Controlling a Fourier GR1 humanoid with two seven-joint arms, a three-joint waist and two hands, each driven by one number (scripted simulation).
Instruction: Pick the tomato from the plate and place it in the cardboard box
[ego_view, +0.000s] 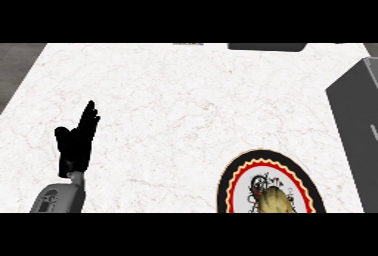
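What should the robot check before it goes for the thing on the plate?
1. Plate in view: ok. The plate lies at the lower right of the counter, partly cut off by the view's edge.
2. Tomato on the plate: cannot tell. The item on the plate looks yellowish, not red.
3. Cardboard box in view: ok, the dark grey box at the right edge, partly cut off.
4. Left robot hand free: ok, open, resting at the left, holding nothing.
5. Right robot hand ready: cannot tell, it is out of view.
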